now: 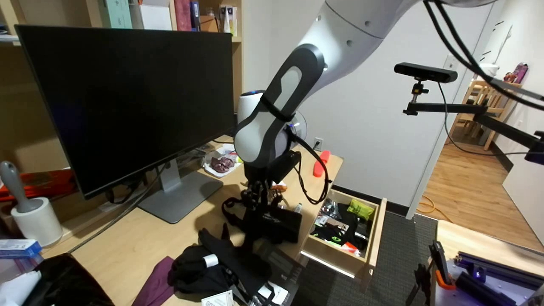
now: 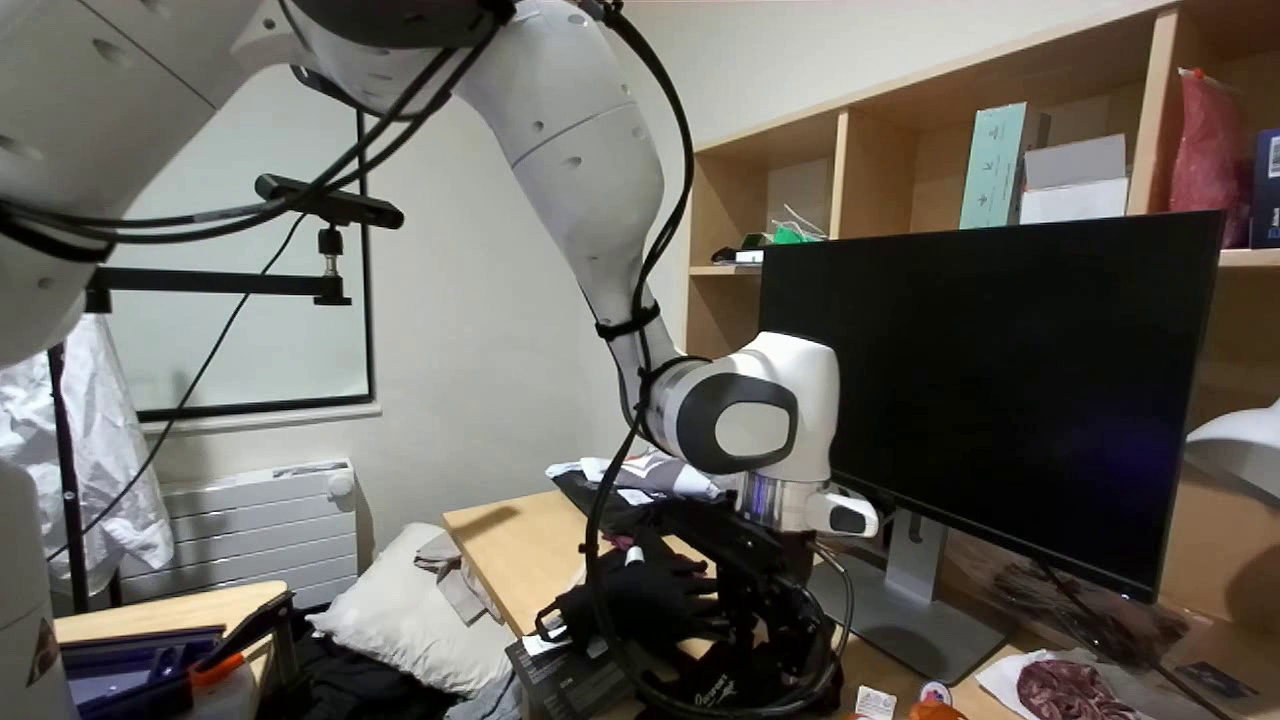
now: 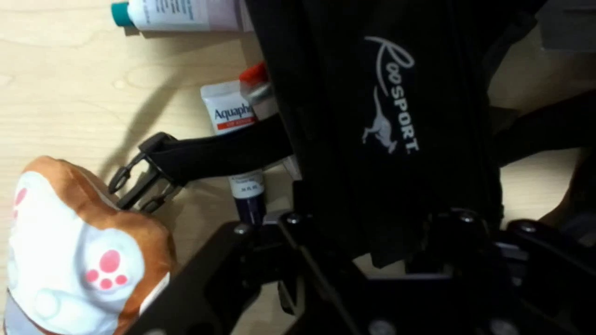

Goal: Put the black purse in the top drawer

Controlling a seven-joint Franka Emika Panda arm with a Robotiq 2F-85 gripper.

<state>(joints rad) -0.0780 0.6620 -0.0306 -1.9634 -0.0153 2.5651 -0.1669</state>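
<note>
One black purse point(image 3: 433, 116), one desk drawer point(image 1: 335, 258), one monitor point(image 1: 131, 110), one white radiator point(image 2: 255, 530); wrist view: two labelled tubes point(image 3: 230, 109).

free room lies above the top drawer point(image 1: 374, 233); monitor point(image 1: 131, 106) blocks opposite.

Matt cloth on the purse point(image 3: 372, 172), w/ a plastic buckle point(image 3: 139, 189), v. smooth! Over to the bench point(image 1: 125, 240): wood, low sheen, & the top drawer point(image 1: 333, 256), wood too. Monitor stand point(image 1: 180, 197), satin, metal by the look; Aquaphor tube point(image 3: 230, 104), smooth plastic; carpet point(image 1: 401, 250), matt, rough.
</note>
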